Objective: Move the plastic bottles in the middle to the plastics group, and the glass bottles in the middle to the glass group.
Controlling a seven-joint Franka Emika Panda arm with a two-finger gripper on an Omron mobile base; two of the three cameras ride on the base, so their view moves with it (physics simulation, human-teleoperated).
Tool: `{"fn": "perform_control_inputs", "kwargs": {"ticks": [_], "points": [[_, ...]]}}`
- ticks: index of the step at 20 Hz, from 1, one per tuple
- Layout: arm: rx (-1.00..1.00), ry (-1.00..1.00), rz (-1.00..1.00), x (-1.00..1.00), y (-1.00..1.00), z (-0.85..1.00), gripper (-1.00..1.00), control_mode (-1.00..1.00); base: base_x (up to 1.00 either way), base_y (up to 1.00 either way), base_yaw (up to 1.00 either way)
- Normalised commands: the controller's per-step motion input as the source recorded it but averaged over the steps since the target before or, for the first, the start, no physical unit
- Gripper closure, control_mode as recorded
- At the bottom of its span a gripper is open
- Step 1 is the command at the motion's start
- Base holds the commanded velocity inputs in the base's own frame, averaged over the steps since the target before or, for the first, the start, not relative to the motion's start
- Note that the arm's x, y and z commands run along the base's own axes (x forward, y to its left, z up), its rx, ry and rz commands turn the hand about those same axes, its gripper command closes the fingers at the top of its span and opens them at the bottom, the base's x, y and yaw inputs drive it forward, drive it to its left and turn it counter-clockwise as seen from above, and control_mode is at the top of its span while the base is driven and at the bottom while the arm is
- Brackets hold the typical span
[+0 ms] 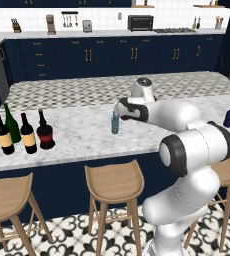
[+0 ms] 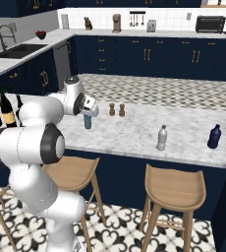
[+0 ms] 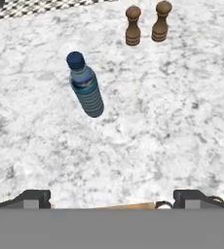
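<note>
The small pale-blue plastic bottle [image 1: 115, 123] [image 2: 87, 121] [image 3: 86, 86] stands upright on the marble island counter [image 1: 82, 132], dark cap up. My gripper [image 1: 118, 111] [image 2: 89, 111] [image 3: 114, 200] hovers just above and beside it, open, with nothing between the widely spread fingertips [image 3: 36, 197]. At the counter's left end stand the yellow-label wine bottle [image 1: 28, 134] and the squat red-band bottle [image 1: 45, 131], right next to the green bottle [image 1: 11, 124] and the tan-label dark wine bottle [image 1: 4, 136]. To the right are the clear-grey bottle [image 2: 162, 138] and the navy bottle [image 1: 229, 117] [image 2: 213, 136].
Two brown salt and pepper shakers [image 2: 116, 109] [image 3: 146, 24] stand just beyond the pale-blue bottle. Wooden stools [image 1: 114, 182] [image 2: 176, 189] line the counter's near side. Open marble lies between the pale-blue bottle and the clear-grey one.
</note>
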Motion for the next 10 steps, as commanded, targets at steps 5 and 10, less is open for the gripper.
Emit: {"fn": "perform_control_inputs", "kwargs": {"ticks": [5,10], "points": [[0.03,-0.13,-0.01,0.23,0.09,0.01,-1.00,-1.00,0.00,0.00,0.00],[-0.07,0.05,0.01,0.02,0.06,0.44,-1.00,-1.00,0.00,0.00,0.00]]}}
